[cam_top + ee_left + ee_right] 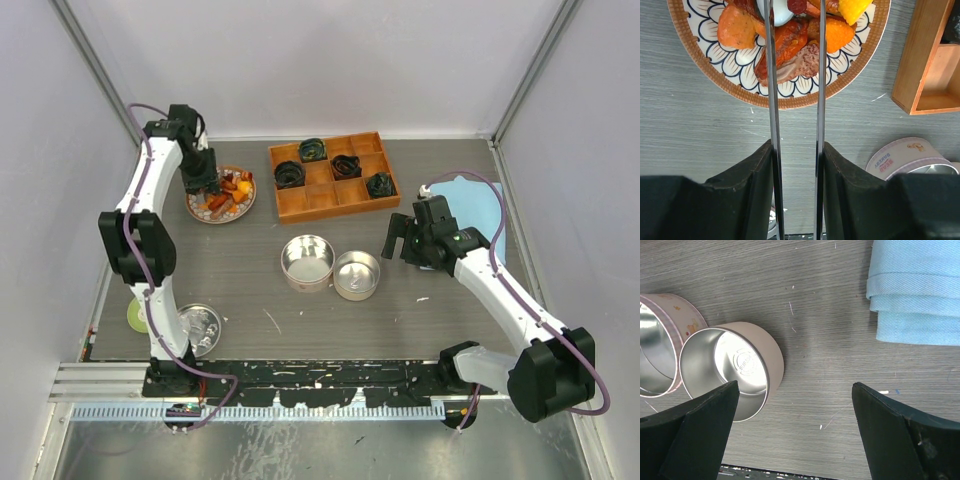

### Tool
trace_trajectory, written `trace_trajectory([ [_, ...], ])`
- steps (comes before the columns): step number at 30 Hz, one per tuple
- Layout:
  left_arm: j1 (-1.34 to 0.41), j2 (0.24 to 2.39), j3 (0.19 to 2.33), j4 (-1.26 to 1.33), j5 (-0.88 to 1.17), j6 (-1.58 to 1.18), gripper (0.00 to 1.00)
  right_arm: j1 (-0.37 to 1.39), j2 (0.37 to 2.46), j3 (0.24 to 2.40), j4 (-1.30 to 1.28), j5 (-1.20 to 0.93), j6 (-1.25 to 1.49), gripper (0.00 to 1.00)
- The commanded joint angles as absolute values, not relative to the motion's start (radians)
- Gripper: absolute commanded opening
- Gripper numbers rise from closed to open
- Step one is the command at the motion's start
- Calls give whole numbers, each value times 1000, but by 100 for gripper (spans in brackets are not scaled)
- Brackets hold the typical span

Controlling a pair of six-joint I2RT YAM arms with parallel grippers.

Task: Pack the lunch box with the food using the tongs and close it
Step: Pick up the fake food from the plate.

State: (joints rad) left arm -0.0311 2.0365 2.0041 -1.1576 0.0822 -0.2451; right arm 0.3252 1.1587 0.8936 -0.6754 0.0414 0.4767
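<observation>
Pinching the tongs point(773, 100) between its two black fingers point(740, 200), the left end effector point(796, 165) presses on the outer face of each thin metal arm; the arms stand parallel and apart. Tongs: the arms run out over a plate point(705, 70) and lie either side of a red-brown chunk, with the tips cut off at the top of the wrist view. Food point(790, 40): orange, red and yellow chunks heaped on that plate, which has a brown rim and a blue petal pattern and sits at the far left of the desk point(240, 290). Right end effector point(795, 390): fingers spread wide, nothing between them, hanging above bare desk right of centre. Shallower round tin point(730, 370): open, bare metal inside, just left of the right end effector. Taller round tin point(655, 350): pink printed wall, open, touching the shallower one on its left; both near the desk's centre. Folded blue cloth point(915, 295): at the right edge of the desk, beyond the right end effector. Wooden tray point(322, 197): divided into compartments, at the far middle of the desk, several of them holding dark coiled lumps point(290, 174). Silver disc point(200, 325): near the left arm's base, contents unclear.
</observation>
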Motion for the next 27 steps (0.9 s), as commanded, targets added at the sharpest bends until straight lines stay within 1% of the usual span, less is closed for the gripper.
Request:
trace_trajectory([
  [1,-32,2051,2072,-1209,62,-232,39,321,1155,917,-657,54,477,100],
  [7,-31,2061,2083,-1232,70,-227,39,322,1155,916,-657,54,475,100],
  [10,-32,2063,2092,-1239,77,-224,33,321,1154,916,-657,53,475,100],
  [14,-31,2050,2097,-1233,90,-223,18,321,1151,916,-658,52,476,100],
  [15,-32,2046,2097,-1236,93,-223,16,322,1150,916,-658,52,476,100],
  [20,-31,2027,2091,-1245,77,-229,9,321,1142,915,-658,54,476,100],
  [27,-31,1963,2052,-1226,78,-246,7,321,1144,918,-658,51,480,100],
])
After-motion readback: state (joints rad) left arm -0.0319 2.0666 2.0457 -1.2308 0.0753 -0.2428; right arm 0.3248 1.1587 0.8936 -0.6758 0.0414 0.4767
